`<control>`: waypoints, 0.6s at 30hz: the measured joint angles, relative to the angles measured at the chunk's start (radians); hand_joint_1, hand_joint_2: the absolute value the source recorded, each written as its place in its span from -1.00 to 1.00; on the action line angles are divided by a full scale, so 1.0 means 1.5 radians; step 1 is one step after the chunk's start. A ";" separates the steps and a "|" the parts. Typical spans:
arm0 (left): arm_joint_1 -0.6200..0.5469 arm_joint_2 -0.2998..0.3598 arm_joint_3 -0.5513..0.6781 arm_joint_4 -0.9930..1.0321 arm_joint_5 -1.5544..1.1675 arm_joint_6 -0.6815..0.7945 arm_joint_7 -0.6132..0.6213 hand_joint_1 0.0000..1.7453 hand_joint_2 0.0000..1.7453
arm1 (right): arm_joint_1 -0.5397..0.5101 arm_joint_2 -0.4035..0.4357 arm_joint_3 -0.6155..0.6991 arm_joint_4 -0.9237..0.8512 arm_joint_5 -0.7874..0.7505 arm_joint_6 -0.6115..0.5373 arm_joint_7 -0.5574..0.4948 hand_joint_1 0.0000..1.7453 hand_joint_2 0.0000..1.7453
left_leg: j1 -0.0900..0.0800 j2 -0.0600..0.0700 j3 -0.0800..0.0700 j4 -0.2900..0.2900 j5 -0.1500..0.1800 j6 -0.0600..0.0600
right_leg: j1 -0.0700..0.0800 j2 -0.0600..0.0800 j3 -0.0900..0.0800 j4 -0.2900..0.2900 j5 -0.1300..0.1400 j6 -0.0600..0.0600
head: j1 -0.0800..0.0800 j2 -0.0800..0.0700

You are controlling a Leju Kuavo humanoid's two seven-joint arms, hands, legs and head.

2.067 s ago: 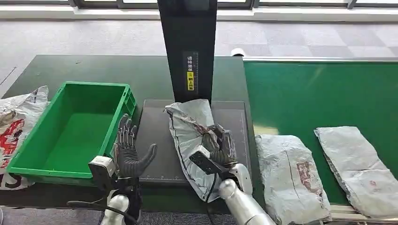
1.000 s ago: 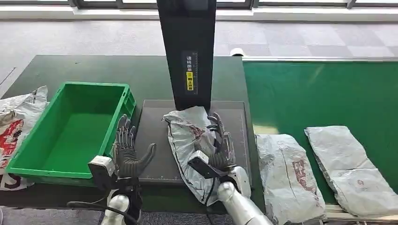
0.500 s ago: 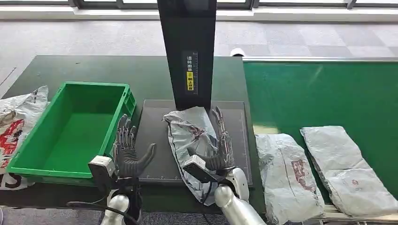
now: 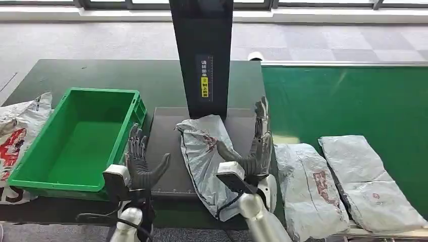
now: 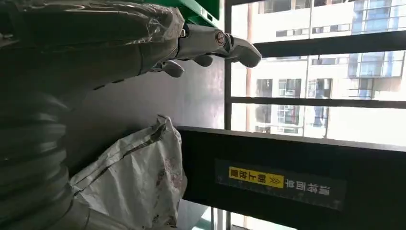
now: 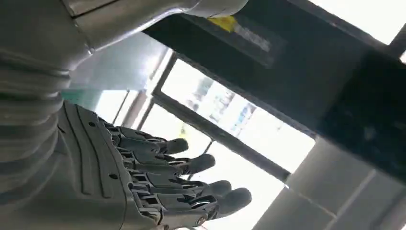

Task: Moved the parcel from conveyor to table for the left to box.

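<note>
Parcel [image 4: 204,156]: grey crumpled mailer, lying on the dark mat [image 4: 164,151] at the table's front edge, below the black post [image 4: 202,55]. Right hand [image 4: 255,148]: raised just beside the parcel's right side, fingers straight and apart, holding nothing; apparently clear of it. Left hand [image 4: 141,164]: fingers spread, empty, at the green crate [image 4: 75,136]'s near right corner. Two more mailers [image 4: 348,181] lie on the conveyor [image 4: 348,101]'s near edge.

You see the crumpled grey parcel [image 4: 204,156] with red print lying flat on the dark desk [image 4: 161,136], one end overhanging its near edge.
</note>
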 measured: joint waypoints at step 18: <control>-0.222 -0.039 -0.188 0.316 -0.020 0.060 0.064 -1.00 1.00 | 0.047 -0.014 0.019 -0.299 -0.092 0.001 -0.001 -1.00 1.00 | -0.001 -0.001 0.000 0.001 0.000 0.000 | -0.001 -0.001 0.000 0.000 0.001 0.001 | 0.000 0.000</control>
